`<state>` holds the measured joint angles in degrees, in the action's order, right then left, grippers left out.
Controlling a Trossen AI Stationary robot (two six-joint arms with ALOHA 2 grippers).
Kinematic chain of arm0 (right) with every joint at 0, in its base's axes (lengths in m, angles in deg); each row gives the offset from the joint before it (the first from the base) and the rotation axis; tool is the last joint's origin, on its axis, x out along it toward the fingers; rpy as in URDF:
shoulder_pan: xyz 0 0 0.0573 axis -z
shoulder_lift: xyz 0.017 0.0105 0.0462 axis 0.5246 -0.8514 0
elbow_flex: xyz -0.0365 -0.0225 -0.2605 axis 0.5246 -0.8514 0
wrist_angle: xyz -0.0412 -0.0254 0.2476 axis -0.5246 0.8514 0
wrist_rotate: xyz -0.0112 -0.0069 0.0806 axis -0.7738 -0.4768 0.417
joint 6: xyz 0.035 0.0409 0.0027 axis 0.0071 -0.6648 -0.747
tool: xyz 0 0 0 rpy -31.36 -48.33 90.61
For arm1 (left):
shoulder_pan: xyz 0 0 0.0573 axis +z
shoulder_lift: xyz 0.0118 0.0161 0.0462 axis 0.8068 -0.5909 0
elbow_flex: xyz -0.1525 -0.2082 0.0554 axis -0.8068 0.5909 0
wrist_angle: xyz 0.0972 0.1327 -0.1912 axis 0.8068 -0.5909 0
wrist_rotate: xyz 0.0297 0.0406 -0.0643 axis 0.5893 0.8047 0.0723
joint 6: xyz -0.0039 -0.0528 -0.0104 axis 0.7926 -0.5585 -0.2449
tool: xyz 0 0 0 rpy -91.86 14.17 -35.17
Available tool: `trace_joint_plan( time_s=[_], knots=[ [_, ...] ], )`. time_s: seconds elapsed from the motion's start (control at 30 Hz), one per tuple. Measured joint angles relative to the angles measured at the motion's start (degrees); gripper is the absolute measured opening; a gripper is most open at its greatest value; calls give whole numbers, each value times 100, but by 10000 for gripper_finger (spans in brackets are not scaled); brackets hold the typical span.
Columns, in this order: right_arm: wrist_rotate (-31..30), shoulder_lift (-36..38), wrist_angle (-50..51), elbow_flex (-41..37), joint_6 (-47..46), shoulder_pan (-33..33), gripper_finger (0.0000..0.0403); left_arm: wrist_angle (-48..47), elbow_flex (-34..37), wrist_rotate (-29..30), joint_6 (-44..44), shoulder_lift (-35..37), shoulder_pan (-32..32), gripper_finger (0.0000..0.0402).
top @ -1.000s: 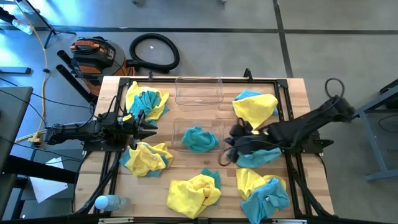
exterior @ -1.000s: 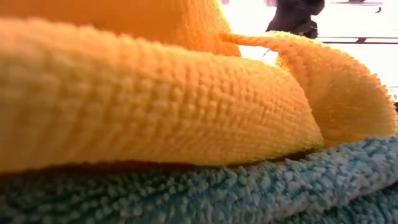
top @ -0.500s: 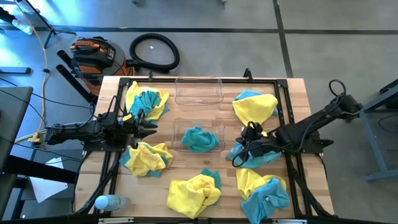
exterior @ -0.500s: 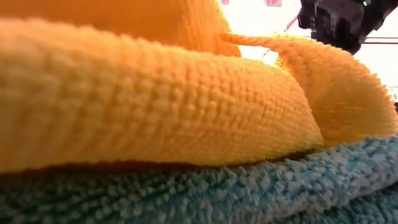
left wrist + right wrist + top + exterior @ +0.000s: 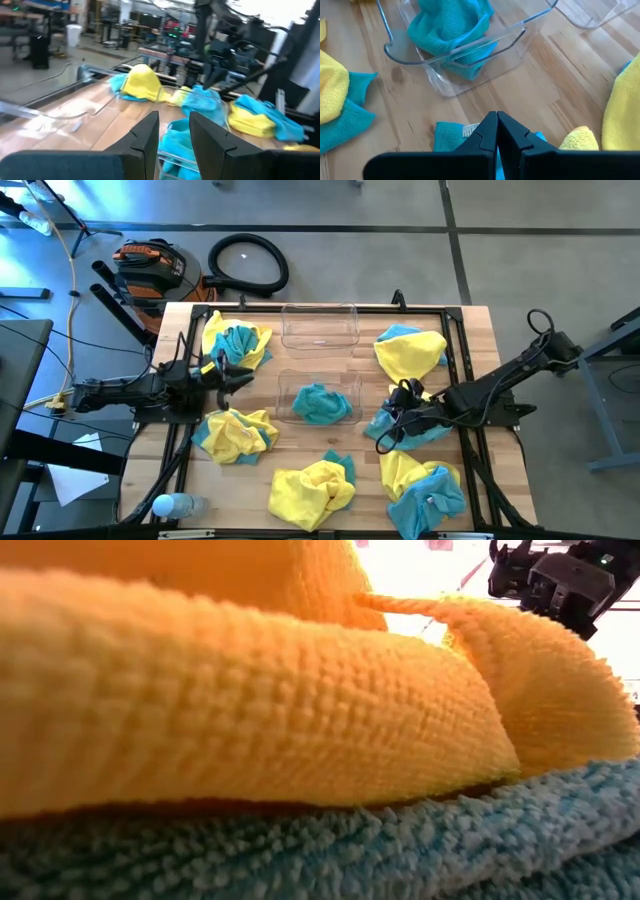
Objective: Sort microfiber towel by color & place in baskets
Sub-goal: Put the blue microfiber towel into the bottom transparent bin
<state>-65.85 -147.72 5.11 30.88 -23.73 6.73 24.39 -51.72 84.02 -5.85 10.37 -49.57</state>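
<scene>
Now the right claw (image 5: 385,427) sits clenched over a turquoise-blue microfiber towel (image 5: 412,435) beside the clear rectangular plastic basket (image 5: 317,385), while the left claw (image 5: 238,376) waits released.

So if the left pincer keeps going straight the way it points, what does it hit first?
Probably the near basket holding a blue towel. It sits right ahead of the open left pincer, though depth is hard to judge.

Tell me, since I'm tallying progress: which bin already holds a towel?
The near bin, mid-table between the arms, holds a blue towel. The far bin at the back edge holds none.
</scene>
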Motion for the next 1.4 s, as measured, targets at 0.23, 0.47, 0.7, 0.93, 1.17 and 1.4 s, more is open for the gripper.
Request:
trace_joint_plan(
  time_s=[0.23, 0.47, 0.7, 0.93, 1.17, 1.4],
  knots=[
    [-9, 0, -345, 0, -35, 0, 3, -626, -566, 809, -538, -597, -2, 87],
    [-46, 0, -425, 0, -500, 0, 3, -2735, -2416, 1960, -1333, -1812, 140, 67],
    [-376, -2, -426, 2, -415, 0, 3, -4216, -3982, 2553, -1493, -3410, 764, 51],
    [-380, -2, -421, 2, -397, 0, 3, -4941, -4586, 2160, -1481, -4993, 1914, 44],
    [-337, -2, -381, 2, -349, 0, 3, -4898, -4586, 1596, -1204, -6002, 2711, 45],
    [-337, -7, -380, 2, -249, 0, 3, -4970, -4586, 1577, -1253, -6480, 3281, 91]
  ],
)
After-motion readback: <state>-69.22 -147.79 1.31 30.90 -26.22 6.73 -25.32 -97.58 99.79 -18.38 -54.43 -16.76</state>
